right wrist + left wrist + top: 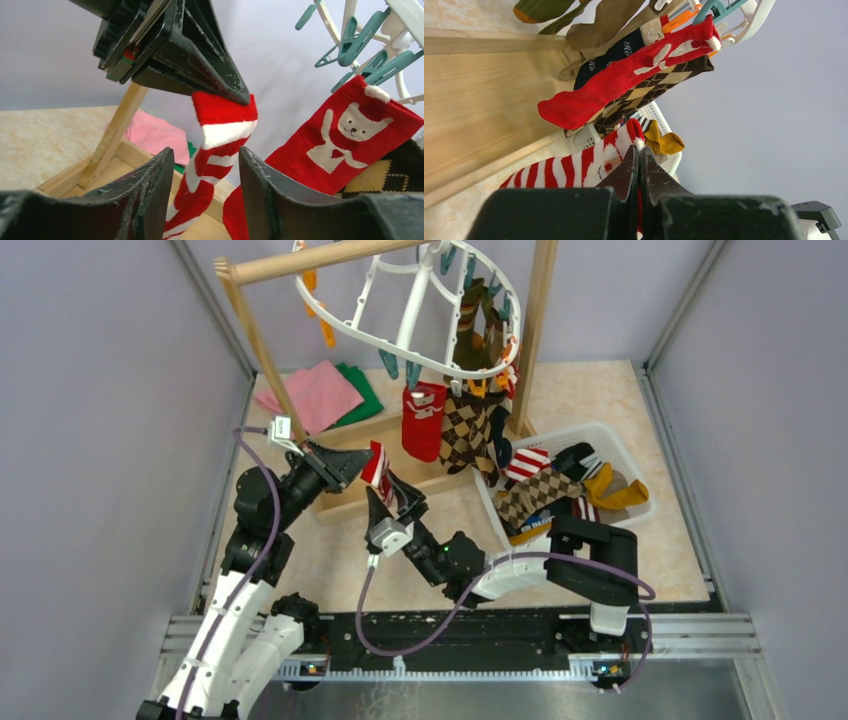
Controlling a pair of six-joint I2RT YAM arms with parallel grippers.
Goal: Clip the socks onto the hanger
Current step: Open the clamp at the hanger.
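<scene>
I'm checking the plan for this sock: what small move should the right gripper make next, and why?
Probably close the right gripper on the striped sock. Its open fingers flank the sock just below the cuff, which the left gripper pinches shut, so a second grip would likely steady it for the free teal clips above.

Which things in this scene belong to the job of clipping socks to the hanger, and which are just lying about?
For the job: hanger; wooden rack holding it up; striped sock, held in the left gripper; red sock and argyle sock, already clipped; loose socks in the basket.

Lying about: pink cloth; green cloth.
</scene>
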